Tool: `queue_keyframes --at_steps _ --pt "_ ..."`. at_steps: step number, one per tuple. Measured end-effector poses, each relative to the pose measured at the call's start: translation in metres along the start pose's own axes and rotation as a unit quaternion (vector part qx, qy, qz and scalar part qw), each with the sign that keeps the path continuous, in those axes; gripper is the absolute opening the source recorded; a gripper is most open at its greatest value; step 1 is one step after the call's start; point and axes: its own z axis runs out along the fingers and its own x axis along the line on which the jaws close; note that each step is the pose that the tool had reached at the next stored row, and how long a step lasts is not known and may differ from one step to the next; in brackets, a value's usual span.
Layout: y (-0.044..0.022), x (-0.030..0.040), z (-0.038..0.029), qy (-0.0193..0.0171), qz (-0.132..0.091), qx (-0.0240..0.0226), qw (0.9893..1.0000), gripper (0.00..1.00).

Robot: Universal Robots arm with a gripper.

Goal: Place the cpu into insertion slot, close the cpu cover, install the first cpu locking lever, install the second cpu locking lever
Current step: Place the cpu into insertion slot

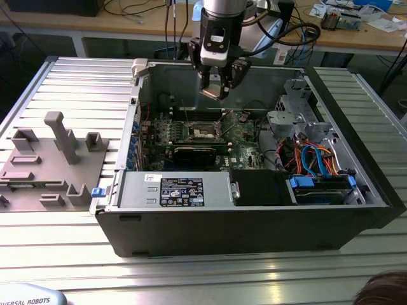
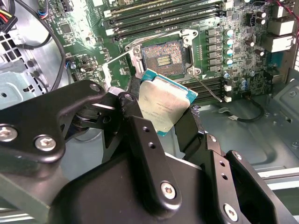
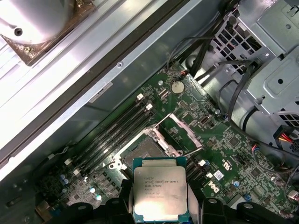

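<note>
Gripper (image 1: 217, 91) is clenched on the cpu (image 2: 166, 103). One black finger (image 2: 140, 137) sits on each of two opposite edges. The silver-grey metal top faces both wrist cameras, with the teal substrate rim showing round it. The chip is in the air, touching nothing but the fingers.

Insertion slot (image 3: 142, 153) is below the gripper, apart from the chip with a visible gap. The slot is bare, and its contact field is exposed in the second wrist view.

Cpu cover (image 3: 164, 142) is swung open, standing up off one side of the slot below the gripper. Its square window is visible in the first wrist view.

Locking lever (image 2: 208, 89) is a thin wire rod running out from one slot corner across the green board (image 1: 245, 136). It is not latched over the cover. Can't tell where the second lever stands.

Surroundings:
- Memory slots (image 3: 110, 137) flank the insertion slot, below and beside the gripper.
- Drive cage (image 3: 275, 70) with its cable bundle is off to one side, well apart from the fingers.
- The board lies flat in the open case (image 1: 254, 222), and the gripper hangs over the opening, roughly above the slot.
- Grey fixture plate (image 1: 51, 159) lies outside the case on the exterior view's left, well apart from the gripper.
</note>
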Motion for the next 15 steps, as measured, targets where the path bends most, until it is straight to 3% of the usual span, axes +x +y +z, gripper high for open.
queue_keyframes --at_steps 15 --pt "0.0000 0.0000 0.0001 -0.0006 0.012 -0.0001 0.9999 0.55"
